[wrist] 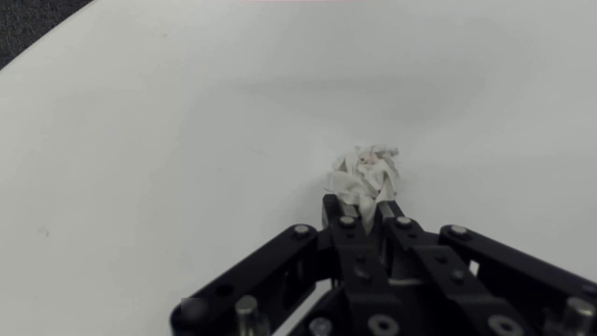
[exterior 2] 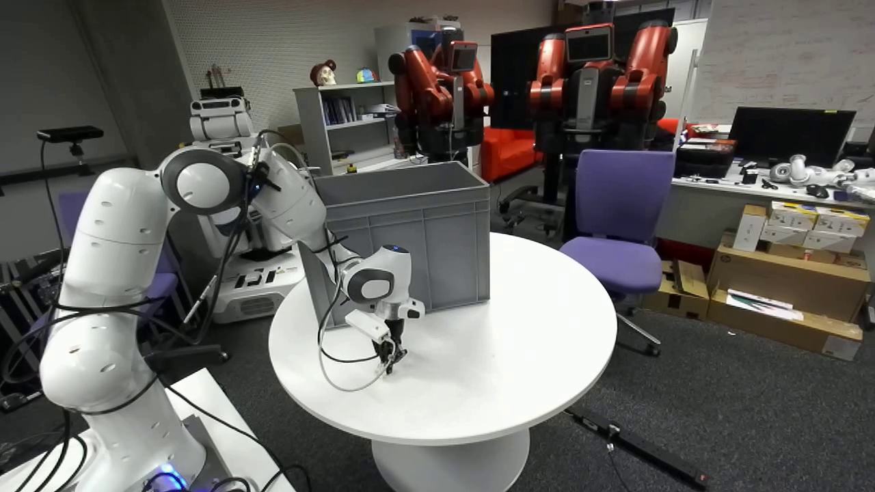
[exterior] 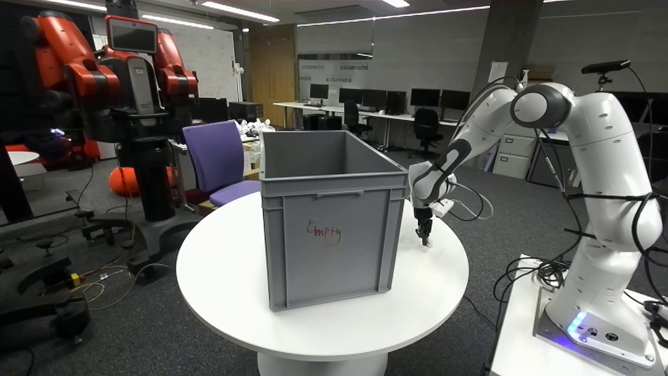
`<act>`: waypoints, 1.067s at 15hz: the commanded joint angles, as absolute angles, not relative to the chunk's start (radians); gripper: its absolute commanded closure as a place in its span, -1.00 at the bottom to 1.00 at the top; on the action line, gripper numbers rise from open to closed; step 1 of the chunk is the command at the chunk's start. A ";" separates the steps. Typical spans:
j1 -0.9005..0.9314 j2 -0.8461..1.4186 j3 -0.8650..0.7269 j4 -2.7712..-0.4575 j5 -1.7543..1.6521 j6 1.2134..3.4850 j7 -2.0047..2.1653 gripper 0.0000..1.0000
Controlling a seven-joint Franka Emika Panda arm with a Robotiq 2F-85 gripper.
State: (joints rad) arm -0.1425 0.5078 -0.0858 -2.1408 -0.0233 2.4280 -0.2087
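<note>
Round table [exterior: 334, 329]: white, on a thick pale pedestal [exterior: 323, 367]; faint smudges mark its surface in the wrist view.
Carpet [exterior 2: 724, 403]: dark grey, all around the table's foot.
Grey crate [exterior: 336, 266]: upright on the table, mouth upward, with red handwriting reading "Empty" on its near face in an exterior view.
Purple chair [exterior 2: 621, 212]: beyond the table, right of the crate in an exterior view, with cardboard boxes [exterior 2: 786, 287] stacked farther right.
Red robots [exterior 2: 591, 96]: two, standing at the far side in an exterior view.
Desks [exterior: 297, 105]: a far row in an exterior view, carrying black monitors [exterior: 425, 98].
White arm [exterior: 608, 156]: mounted on a white stand [exterior: 522, 324], at the right in an exterior view, and reaching over the table.
Gripper [wrist: 360, 205]: black, pointing down, its tips nearly together, pinching a crumpled white tissue [wrist: 366, 175] in the narrow gap.
Tissue: one end caught between the tips, the rest bunched out past them; whether it rests on the table or hangs just above, I cannot tell.
Tissue's place: with the gripper [exterior: 425, 242], right of the crate and near it in an exterior view.
</note>
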 commanded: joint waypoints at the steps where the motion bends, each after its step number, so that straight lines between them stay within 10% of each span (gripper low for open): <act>1: -0.144 0.386 -0.087 -2.163 -0.016 2.397 -0.162 0.97; 16: -0.066 -0.237 -0.026 -2.299 -0.213 2.621 0.452 0.96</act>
